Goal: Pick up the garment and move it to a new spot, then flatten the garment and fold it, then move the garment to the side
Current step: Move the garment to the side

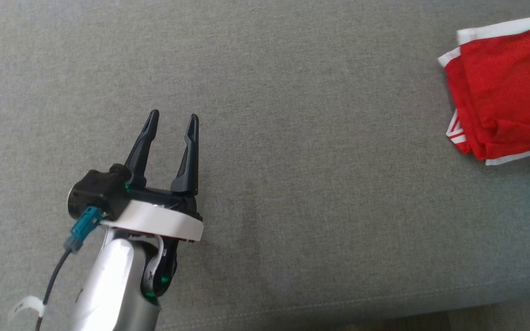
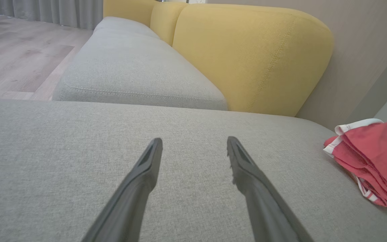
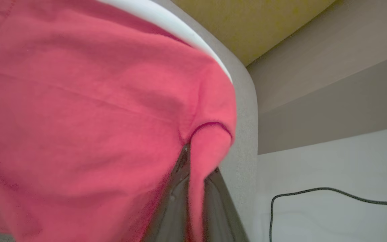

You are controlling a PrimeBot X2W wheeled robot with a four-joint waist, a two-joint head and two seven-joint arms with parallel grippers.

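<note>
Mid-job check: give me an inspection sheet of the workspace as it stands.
Surface: grey sofa cushion, smooth.
Job's things: red garment with white trim, folded in layers at the cushion's right end.
Clutter: nothing seen.
Grippers: left gripper open, empty, over the cushion; right gripper shut on a garment fold.
Cables: dark cable on the pale surface beyond the sofa end.
Surroundings: yellow backrest, wood floor, grey curtain.

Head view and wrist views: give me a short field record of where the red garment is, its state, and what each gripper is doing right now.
garment: red fabric garment with white trim, layered and rumpled
location: on the grey fabric sofa seat, at the head view's right edge
left gripper: left gripper open, empty, over bare seat, apart from the garment
right gripper: right gripper shut on a fold of the garment
surroundings: yellow sofa backrest; thin black cable beyond the seat edge
</note>
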